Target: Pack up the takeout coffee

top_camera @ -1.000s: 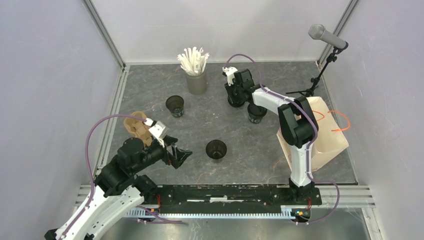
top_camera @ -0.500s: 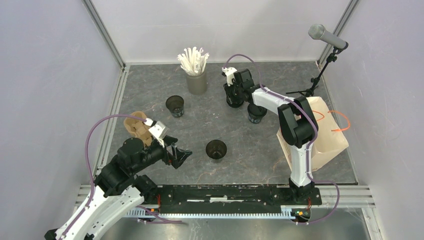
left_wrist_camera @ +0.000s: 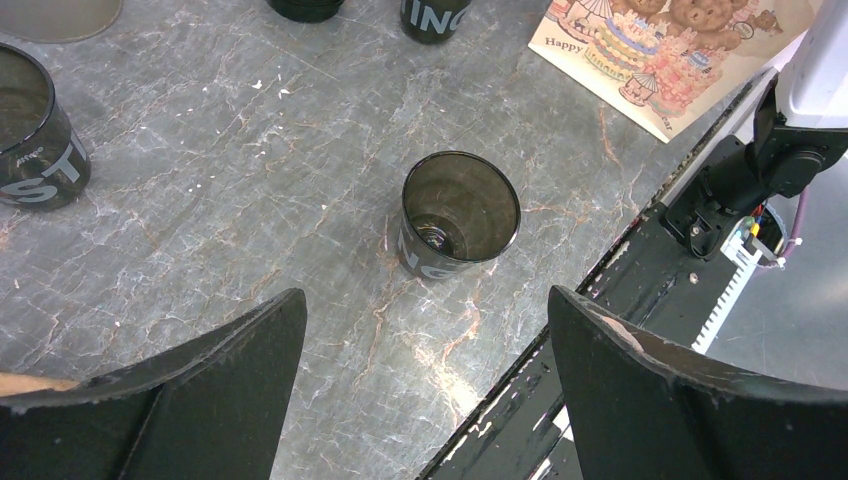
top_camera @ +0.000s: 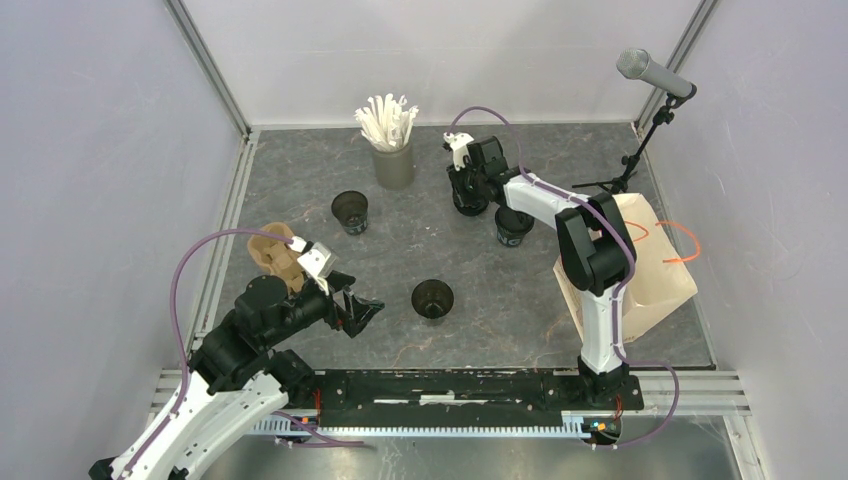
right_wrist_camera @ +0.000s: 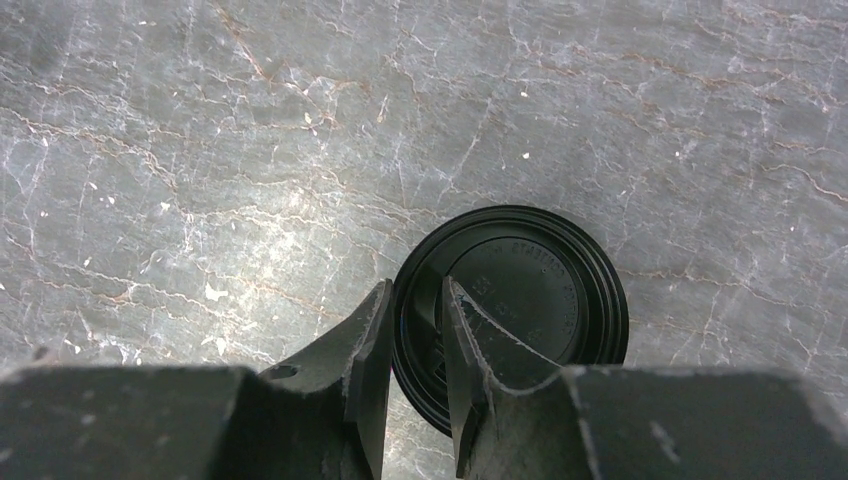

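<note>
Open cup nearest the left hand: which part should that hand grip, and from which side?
Grip the open cup by its side wall just under the rim. It stands upright, lidless, tapering toward the base, so fingers there are less likely to slip off. The left hand, wide open, faces it from the near-left; approaching from that side seems simplest.

near cup [left_wrist_camera: 460,215]: black, tapered, upright, no lid, white lettering on its side; stands alone at the front.
left cup [top_camera: 350,211]: alike, upright, open-topped, lettered "ST"; farther back and left, well apart from the near cup.
right cup [top_camera: 513,232]: black, upright, lettered, top partly hidden; just beside the lid.
lid [right_wrist_camera: 520,300]: round, black, level, raised rim; rim not yet pinched by the right gripper [right_wrist_camera: 415,300], its fingers there but still apart; what lies beneath cannot be told.
</note>
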